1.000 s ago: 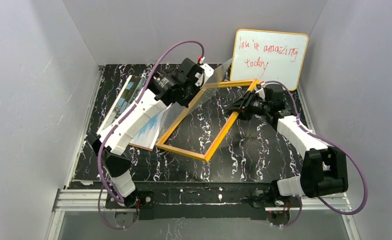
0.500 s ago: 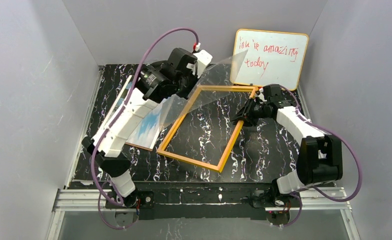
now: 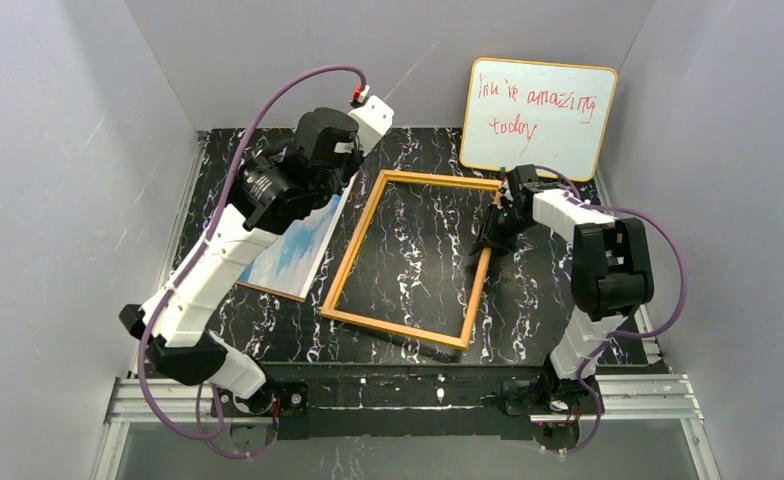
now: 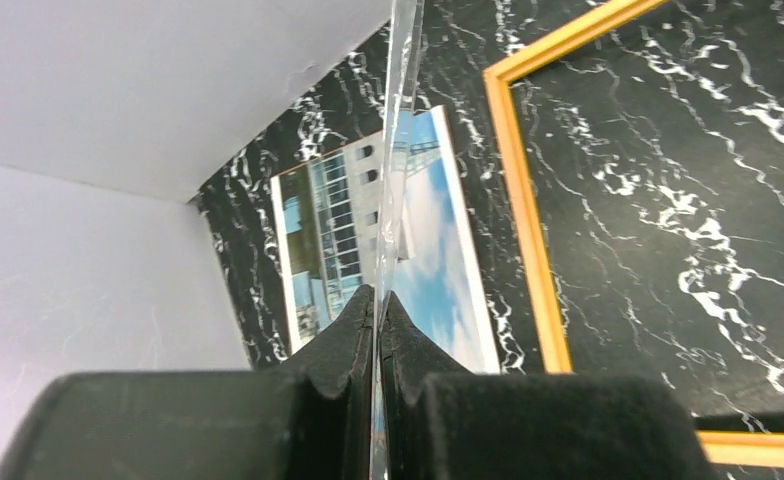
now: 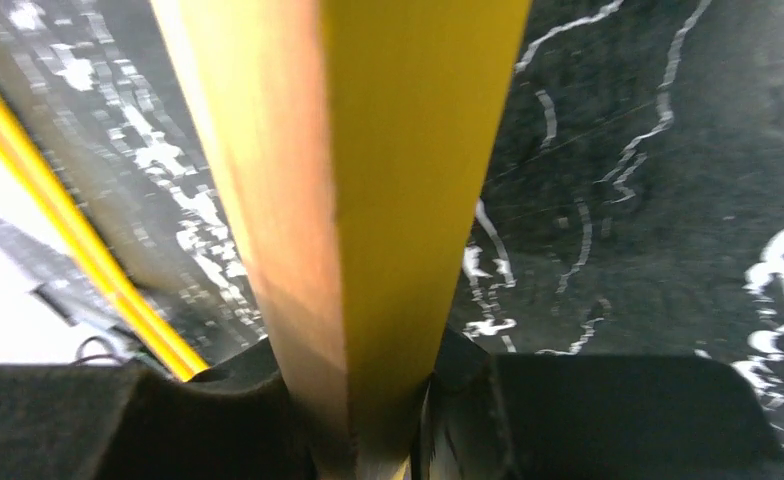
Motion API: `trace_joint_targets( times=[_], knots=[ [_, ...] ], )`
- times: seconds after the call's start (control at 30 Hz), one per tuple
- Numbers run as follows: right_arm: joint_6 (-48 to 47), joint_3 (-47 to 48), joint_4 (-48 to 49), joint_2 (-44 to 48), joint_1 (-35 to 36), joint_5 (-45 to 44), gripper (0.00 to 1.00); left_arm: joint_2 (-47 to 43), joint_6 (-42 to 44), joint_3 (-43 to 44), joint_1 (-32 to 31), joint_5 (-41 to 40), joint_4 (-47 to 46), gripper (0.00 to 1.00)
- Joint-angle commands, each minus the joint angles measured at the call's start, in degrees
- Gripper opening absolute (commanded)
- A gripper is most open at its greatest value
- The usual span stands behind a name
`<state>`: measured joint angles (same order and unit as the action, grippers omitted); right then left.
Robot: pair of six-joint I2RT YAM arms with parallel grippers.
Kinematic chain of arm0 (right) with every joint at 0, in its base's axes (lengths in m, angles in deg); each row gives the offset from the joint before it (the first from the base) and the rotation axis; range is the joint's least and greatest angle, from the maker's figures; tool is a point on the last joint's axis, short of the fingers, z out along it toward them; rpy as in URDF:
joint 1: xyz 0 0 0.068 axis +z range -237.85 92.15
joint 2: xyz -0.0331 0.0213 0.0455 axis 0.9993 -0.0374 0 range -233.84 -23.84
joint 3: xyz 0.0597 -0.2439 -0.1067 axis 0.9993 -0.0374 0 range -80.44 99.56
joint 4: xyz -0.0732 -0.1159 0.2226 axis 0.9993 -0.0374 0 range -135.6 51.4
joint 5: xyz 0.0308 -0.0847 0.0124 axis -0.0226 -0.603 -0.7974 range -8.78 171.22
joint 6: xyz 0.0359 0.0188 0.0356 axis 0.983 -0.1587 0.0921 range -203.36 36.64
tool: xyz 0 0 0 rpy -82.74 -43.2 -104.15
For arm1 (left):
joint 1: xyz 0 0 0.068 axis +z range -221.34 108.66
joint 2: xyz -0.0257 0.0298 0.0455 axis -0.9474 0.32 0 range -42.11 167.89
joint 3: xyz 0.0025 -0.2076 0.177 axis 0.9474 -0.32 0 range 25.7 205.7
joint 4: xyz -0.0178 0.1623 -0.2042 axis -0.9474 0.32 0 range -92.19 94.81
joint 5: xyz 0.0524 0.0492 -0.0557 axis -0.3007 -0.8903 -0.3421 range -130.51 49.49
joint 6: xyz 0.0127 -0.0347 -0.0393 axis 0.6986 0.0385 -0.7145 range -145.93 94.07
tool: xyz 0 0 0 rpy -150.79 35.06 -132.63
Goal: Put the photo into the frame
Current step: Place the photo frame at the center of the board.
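Frame [image 3: 396,327] rim pinched by right hand [image 3: 488,238], left hand [image 4: 376,312] clamping clear pane [image 4: 400,120], photo [image 3: 293,250] lying alongside

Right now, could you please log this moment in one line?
left jaws: gripping pane | right jaws: gripping frame | photo: outside frame

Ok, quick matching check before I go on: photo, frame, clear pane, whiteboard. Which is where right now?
Things:
1 photo
2 frame
3 clear pane
4 whiteboard

Places:
A pinched edge-on in the left gripper
B propped up behind the frame, red writing showing
C right rail clamped in the right gripper
D lying flat, left of the frame

Pairs: 1-D, 2-C, 3-A, 4-B
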<state>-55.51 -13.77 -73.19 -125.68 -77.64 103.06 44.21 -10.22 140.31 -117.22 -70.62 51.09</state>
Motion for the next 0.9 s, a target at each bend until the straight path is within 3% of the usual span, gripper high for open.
trace_joint_targets(
  times=[0.0, 0.23, 0.5, 0.7, 0.87],
  knots=[
    [-6.8, 4.9, -4.9, -4.5, 3.7, -13.9, 0.09, -4.1, 2.1, -3.7, 0.2, -7.3, -7.4, 0.00],
    [-7.9, 11.8, -9.3, -15.7, 12.7, -28.4, 0.07, -3.0, -1.3, -4.3, 0.2, -5.2, -7.0, 0.00],
    [-4.6, 13.2, -8.1, -18.8, 13.2, -30.1, 0.08, -3.8, -1.4, -6.2, 0.2, -5.4, -7.7, 0.00],
    [0.6, 11.3, -6.2, -16.9, 13.1, -28.5, 0.38, -4.1, -1.2, -7.8, 0.3, -4.5, -8.4, 0.00],
    [4.4, 9.2, -2.4, -15.8, 12.5, -23.9, 0.55, -4.0, 1.3, -8.6, 0.2, -2.5, -11.4, 0.00]
  ],
)
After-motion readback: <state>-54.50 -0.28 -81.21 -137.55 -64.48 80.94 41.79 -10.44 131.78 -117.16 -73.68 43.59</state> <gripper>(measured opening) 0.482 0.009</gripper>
